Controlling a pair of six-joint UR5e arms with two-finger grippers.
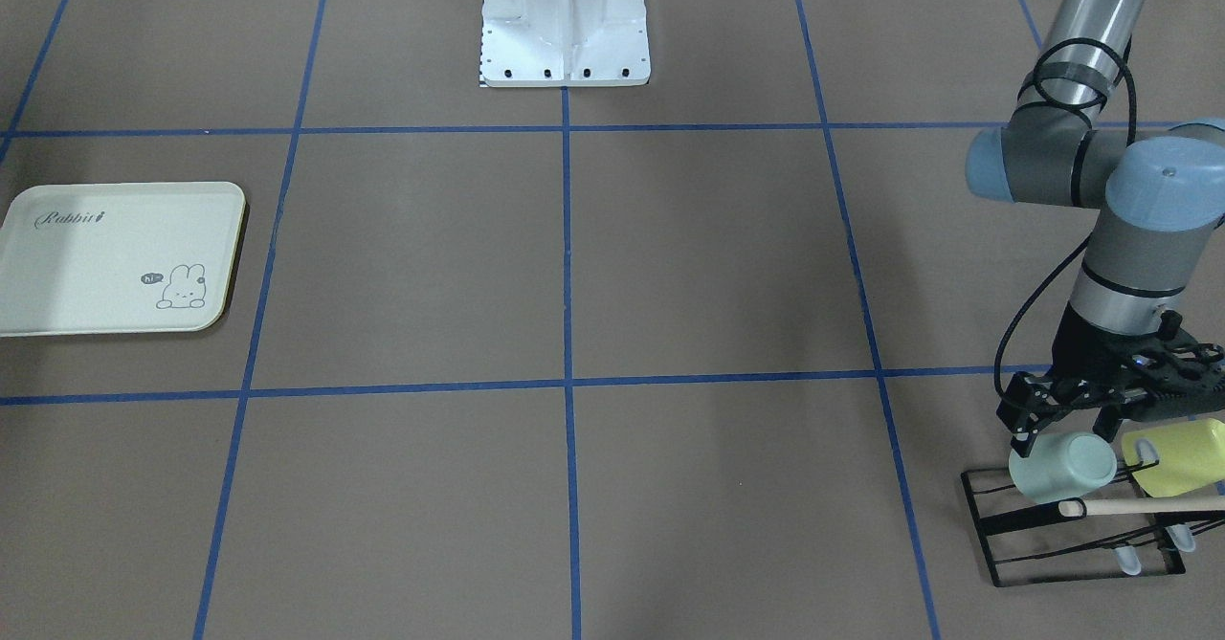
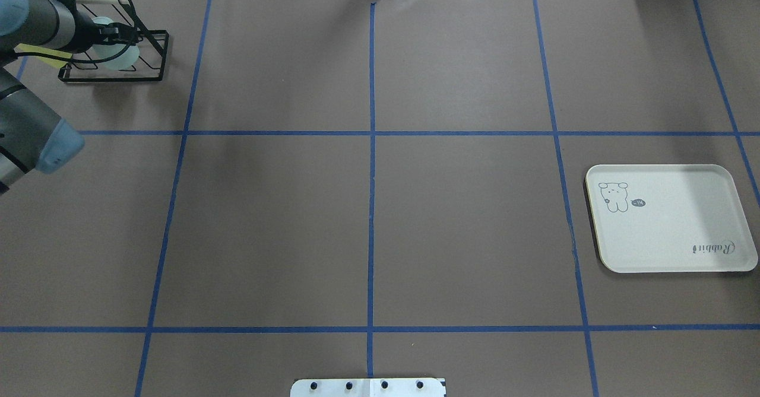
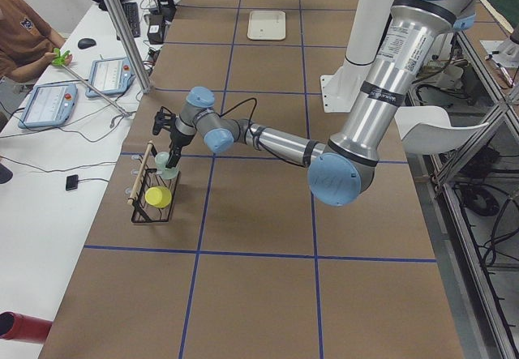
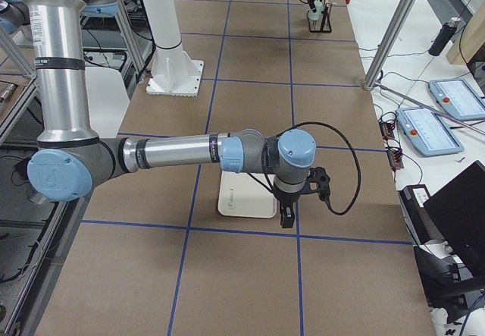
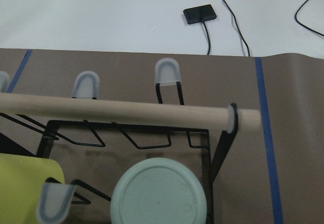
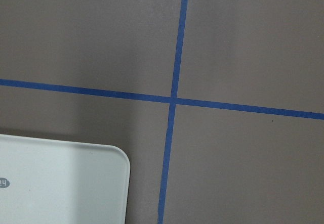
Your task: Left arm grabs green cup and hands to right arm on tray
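The pale mint green cup (image 1: 1062,468) hangs upside down in a black wire rack (image 1: 995,525) at the table's corner. Its round base fills the bottom of the left wrist view (image 5: 158,193). My left gripper (image 1: 1065,437) hangs right over it, open, with a finger on each side of the cup. The cream tray (image 1: 96,267) with the bunny drawing lies bare at the other end of the table (image 2: 671,225). My right gripper (image 4: 289,216) hangs over the tray's edge; it shows in the exterior right view, and it is open. The tray's corner shows in the right wrist view (image 6: 55,183).
A brighter yellow-green cup (image 1: 1182,456) lies beside the mint cup in the rack. A wooden dowel (image 1: 1139,507) runs across the rack's front (image 5: 116,110). The white robot base (image 1: 565,23) stands at the table's middle edge. An operator (image 3: 24,39) sits beyond the rack end.
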